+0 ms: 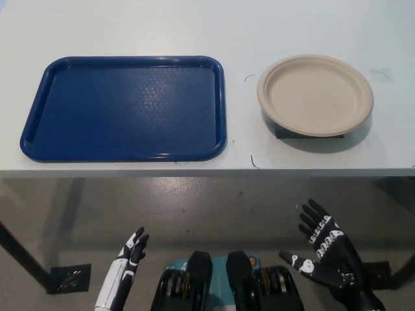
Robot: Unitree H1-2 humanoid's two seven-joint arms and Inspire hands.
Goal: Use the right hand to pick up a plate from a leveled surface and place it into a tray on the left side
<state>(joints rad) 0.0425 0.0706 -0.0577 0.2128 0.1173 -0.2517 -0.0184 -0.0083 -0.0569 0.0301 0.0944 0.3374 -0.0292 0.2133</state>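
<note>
Nearest, below the table's front edge: black right hand (pixel 327 253), palm showing, fingers spread apart and holding nothing; white left hand (pixel 126 265), lower left, raised with fingers loosely extended, also holding nothing. On the pale table (pixel 194 26), toward the front-left corner: blue tray (pixel 126 109), rectangular, rounded corners, nothing in it. Right of it and apart from it, toward the right edge: beige plate (pixel 315 95), round, upright, resting on a dark low support (pixel 285 134) that shows beneath its near rim.
</note>
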